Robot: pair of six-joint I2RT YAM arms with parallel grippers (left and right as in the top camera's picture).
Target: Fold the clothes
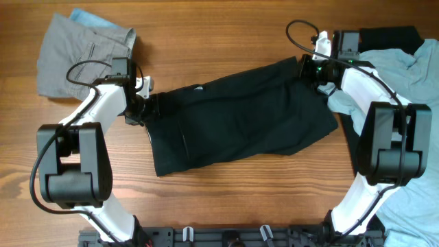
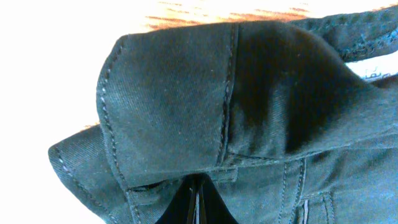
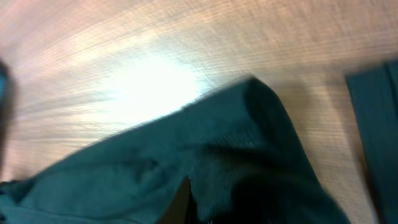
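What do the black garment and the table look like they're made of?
Black garment: likely matte cotton twill, perhaps denim, judging by its fine diagonal weave and topstitched seams. Table: wood or wood-look laminate, satin finish, streaky brown grain; which one is unclear.

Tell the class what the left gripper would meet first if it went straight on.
The black garment: the left gripper points mostly straight down into it, which it seems to pinch.
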